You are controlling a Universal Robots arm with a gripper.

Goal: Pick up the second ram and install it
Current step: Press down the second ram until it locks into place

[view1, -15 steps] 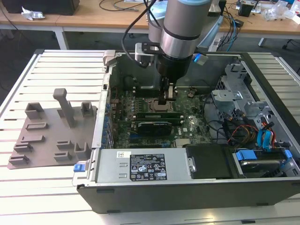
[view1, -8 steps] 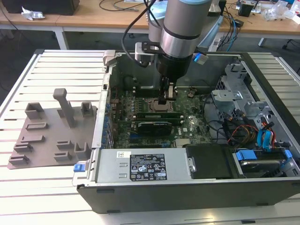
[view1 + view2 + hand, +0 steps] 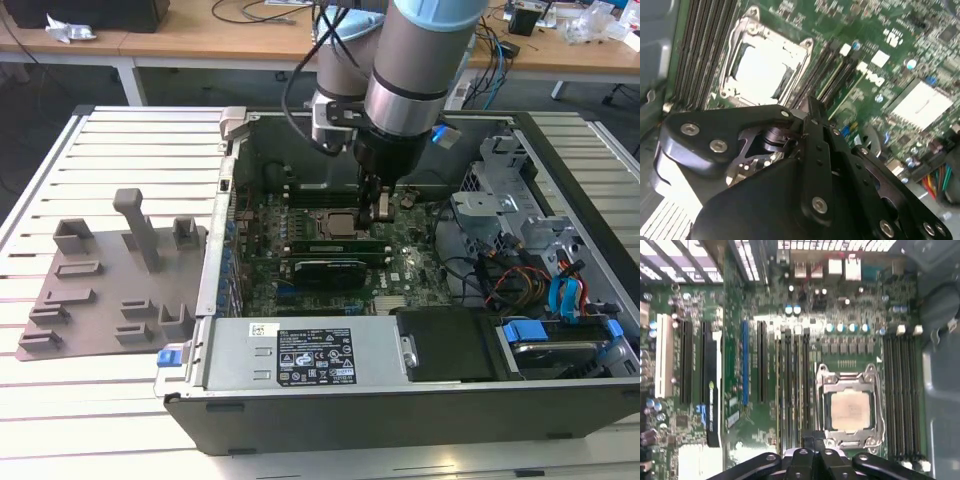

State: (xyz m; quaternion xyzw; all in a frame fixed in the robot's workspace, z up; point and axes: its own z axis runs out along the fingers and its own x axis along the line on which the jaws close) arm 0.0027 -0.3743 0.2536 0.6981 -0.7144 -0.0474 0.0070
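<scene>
Reaching down into an open computer case [image 3: 300, 405], a grey robot arm [image 3: 415, 60] holds its black pincer [image 3: 381, 212] low over the green motherboard. The case lies on its side on a pale, slatted worktop [image 3: 120, 150].

The landmark is the square metal CPU socket [image 3: 335, 222], near the middle of the board. In the exterior view the pincer hangs just beside the socket, on the exterior view's right. In both wrist views the pincer [image 3: 812, 105] [image 3: 812, 439] has its two fingers drawn together into one narrow tip. I can see nothing gripped between them. That tip sits above the bank of long, dark memory slots running alongside the socket [image 3: 765, 65] [image 3: 850, 410].

The second ram [image 3: 330, 242], a long, thin green stick, stands on edge in those slots. It lies just beside the socket, between it and a larger black card [image 3: 325, 270]. I cannot tell whether the tip touches the stick.

Well away from the socket, outside the case toward the exterior view's left, a flat grey fixture tray [image 3: 100, 290] rests on the worktop.
</scene>
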